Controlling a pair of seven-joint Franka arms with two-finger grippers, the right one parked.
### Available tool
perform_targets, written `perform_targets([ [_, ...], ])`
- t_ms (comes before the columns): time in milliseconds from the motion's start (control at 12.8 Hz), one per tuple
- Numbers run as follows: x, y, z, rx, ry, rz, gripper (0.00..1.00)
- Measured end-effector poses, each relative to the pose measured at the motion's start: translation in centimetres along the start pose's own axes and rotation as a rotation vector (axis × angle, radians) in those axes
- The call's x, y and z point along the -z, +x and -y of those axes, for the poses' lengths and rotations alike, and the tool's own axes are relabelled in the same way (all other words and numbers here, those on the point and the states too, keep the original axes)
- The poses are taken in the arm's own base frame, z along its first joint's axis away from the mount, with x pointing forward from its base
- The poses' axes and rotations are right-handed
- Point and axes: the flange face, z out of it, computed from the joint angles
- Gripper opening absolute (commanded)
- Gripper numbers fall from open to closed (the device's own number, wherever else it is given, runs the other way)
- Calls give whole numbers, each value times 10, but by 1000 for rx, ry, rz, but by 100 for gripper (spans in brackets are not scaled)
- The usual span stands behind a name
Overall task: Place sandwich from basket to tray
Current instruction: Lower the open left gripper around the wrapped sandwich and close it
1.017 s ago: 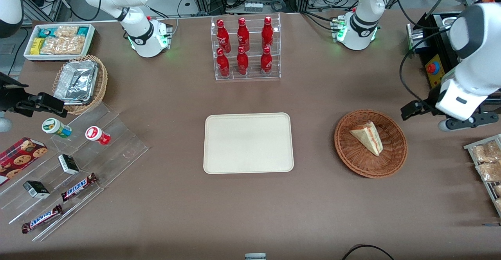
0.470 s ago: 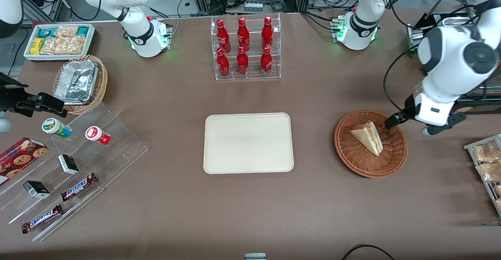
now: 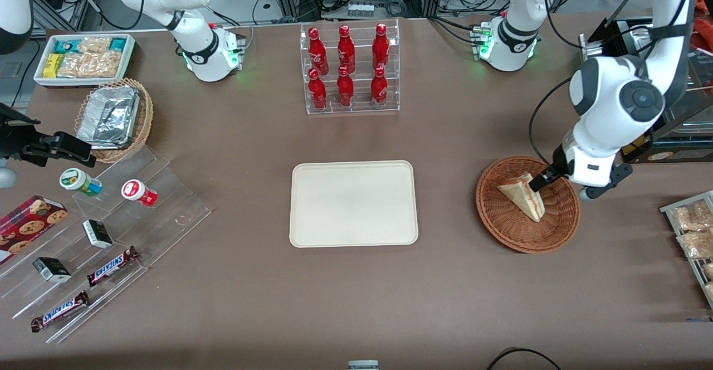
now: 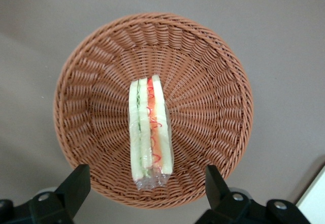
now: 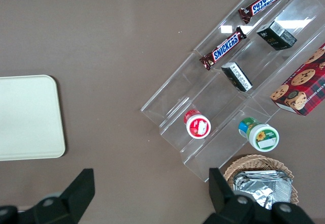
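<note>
I have the left gripper (image 4: 144, 193) hanging above the round reddish-brown wicker basket (image 4: 86, 82), fingers (image 4: 76, 183) spread wide and holding nothing. The clear-wrapped white-bread sandwich wedge (image 4: 149, 132) stands on edge mid-basket, filling upward. Its long axis runs crosswise to the line between my fingertips, so I judge they will straddle its faces. The flat cream rectangular tray (image 3: 353, 203) lies bare mid-table.

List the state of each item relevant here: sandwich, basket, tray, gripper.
sandwich: lying in the basket, wrapped, not gripped.
basket: upright on the table, holding only the sandwich.
tray: flat on the table, nothing on it.
gripper: open, above the basket, fingers still well above the sandwich without touching it.
</note>
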Motion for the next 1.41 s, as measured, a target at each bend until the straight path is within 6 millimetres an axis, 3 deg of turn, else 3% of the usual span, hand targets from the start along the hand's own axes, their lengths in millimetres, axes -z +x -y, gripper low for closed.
perform_targets([
  [391, -54, -6, -9, 2, 32, 49, 100],
  [783, -86, -10, -6, 2, 65, 94, 96],
  [861, -91, -11, -5, 2, 71, 101, 85],
  [939, -95, -12, -4, 2, 75, 107, 66],
  [1096, -105, -15, -1, 4, 85, 120, 12],
  [1174, -107, -15, 0, 6, 88, 123, 0],
  [1409, -107, -13, 2, 13, 88, 122, 0],
])
